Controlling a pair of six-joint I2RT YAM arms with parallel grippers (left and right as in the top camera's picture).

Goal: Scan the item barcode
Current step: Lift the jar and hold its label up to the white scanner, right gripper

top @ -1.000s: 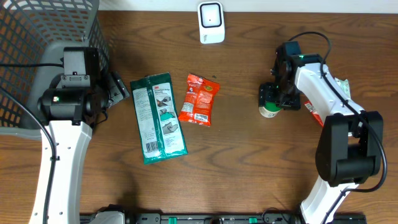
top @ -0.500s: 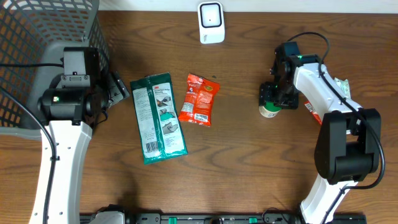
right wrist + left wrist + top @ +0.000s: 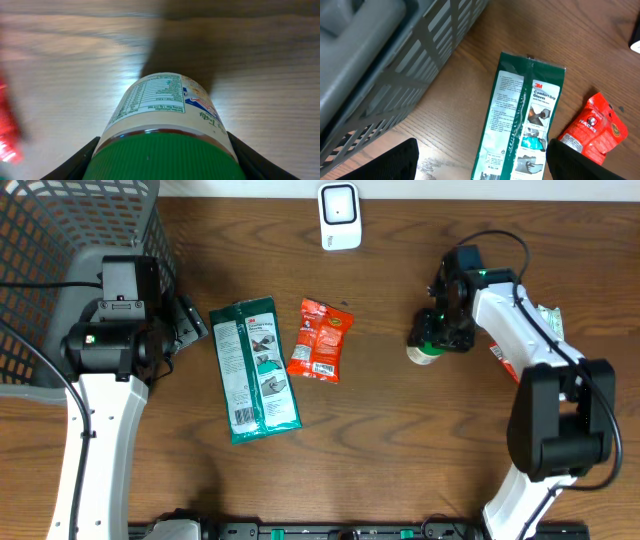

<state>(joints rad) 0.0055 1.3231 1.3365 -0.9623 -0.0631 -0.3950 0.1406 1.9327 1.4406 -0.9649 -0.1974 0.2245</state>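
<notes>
Sitting between the two fingers of the right gripper (image 3: 162, 161), the jar (image 3: 167, 120) is held by its green screw lid, and the dark fingers (image 3: 75, 165) are pressed against either side of that lid, so the gripper is clamped on the jar. In the right wrist view the lid is nearest the camera, while the pale body with its printed nutrition label is turned upward and points away toward the wooden table (image 3: 400, 450). From overhead the jar is seen to the right of the table's middle, tilted, with its pale base directed down and to the left, out beyond the gripper. Whether the base touches the wood cannot be told. The white scanner (image 3: 339, 216) is set at the far edge of the table, well apart from the jar and to its upper left in the overhead view. A red snack pouch (image 3: 320, 340) is laid between the jar and a long green glove packet (image 3: 255, 370), the two lying just beside each other near the table's middle. The left gripper (image 3: 487, 160) is kept over the table next to the grey mesh basket (image 3: 60, 230), with its fingers spread wide apart and nothing between them; the green packet and the red pouch are seen below it in the left wrist view.
</notes>
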